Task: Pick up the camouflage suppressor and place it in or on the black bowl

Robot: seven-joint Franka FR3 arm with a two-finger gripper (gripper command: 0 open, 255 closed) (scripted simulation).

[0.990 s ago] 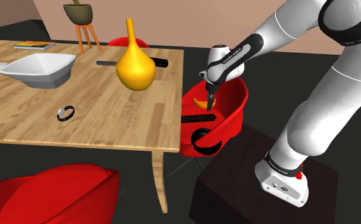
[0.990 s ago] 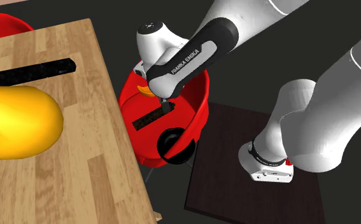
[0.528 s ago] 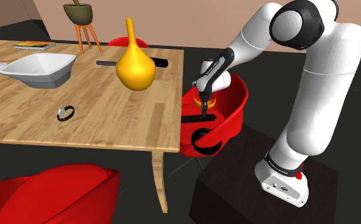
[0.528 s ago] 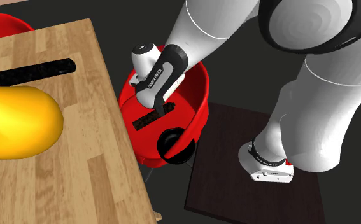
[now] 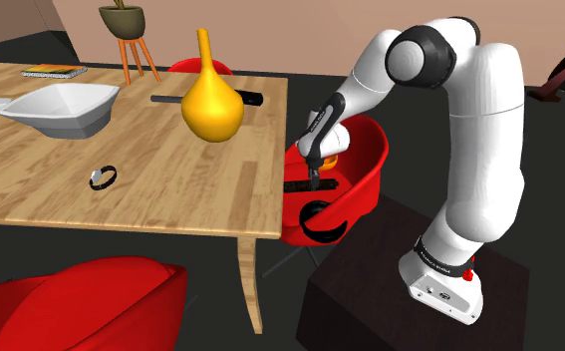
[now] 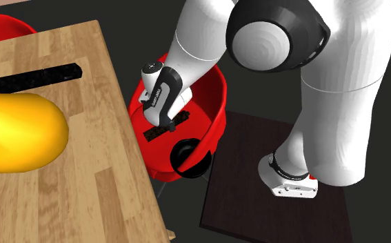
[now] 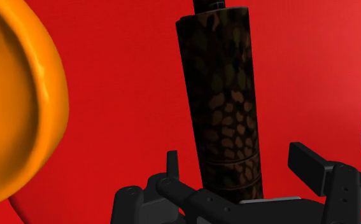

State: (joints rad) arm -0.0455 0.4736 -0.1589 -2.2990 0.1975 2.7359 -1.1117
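While the white arm arched over from its dark stand (image 5: 370, 299), the claw (image 5: 316, 181) hung low inside the seat of a red chair (image 5: 366, 187) that stood between the stand and the wooden desk (image 5: 121, 194). On that seat lay the camouflage suppressor (image 5: 295, 186), a dark mottled cylinder resting flat. In the wrist view the claw (image 7: 234, 159) was spread wide, one black finger on either side of the suppressor (image 7: 226, 95), with red seat showing between each finger and the cylinder, so it gripped nothing. The second exterior view showed the claw (image 6: 167, 126) set over the middle of the suppressor (image 6: 182, 117), whose two ends stuck out on either side of it. The black bowl (image 5: 327, 235) sat in the same chair, near the seat's front lip and just beside the suppressor, apart from the claw; from the second exterior view it (image 6: 175, 157) appeared as a dark ring. An orange object (image 7: 20, 95) lay on the seat close beside the claw. On the desk stood a yellow gourd-shaped vase (image 5: 210, 105), a white bowl (image 5: 61, 108), a long black bar (image 6: 32, 77) and a small dark band (image 5: 103, 177).
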